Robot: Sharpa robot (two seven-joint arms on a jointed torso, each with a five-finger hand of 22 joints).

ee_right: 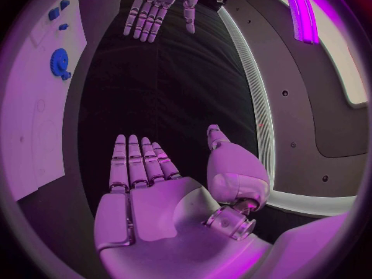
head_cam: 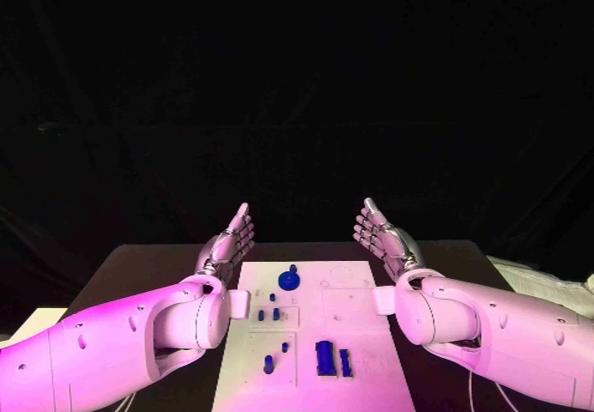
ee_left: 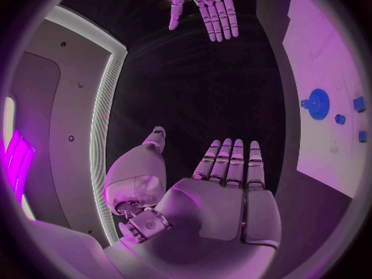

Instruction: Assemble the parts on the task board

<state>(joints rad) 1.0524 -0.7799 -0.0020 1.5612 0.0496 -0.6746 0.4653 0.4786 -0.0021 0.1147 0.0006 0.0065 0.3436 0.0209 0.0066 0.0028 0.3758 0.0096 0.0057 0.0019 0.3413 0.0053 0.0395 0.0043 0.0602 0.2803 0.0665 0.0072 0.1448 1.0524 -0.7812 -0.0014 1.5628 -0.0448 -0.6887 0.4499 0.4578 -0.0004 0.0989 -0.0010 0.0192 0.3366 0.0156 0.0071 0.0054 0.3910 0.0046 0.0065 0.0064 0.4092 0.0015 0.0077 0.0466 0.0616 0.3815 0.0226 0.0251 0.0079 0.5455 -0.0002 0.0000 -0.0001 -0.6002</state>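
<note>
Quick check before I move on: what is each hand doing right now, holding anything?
Left hand: open, fingers straight, holding nothing, raised beside the task board.
Right hand: open, fingers straight, holding nothing, raised on the board's other side.

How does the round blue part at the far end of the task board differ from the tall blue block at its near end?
The round blue part is a flat disc with a toothed rim, like a gear; the tall blue block is a straight-sided oblong. The gear sits toward the far end of the task board, nearer the raised hands; the block sits toward the near end, beside a thinner blue piece. Both are dark blue and untouched.
</note>
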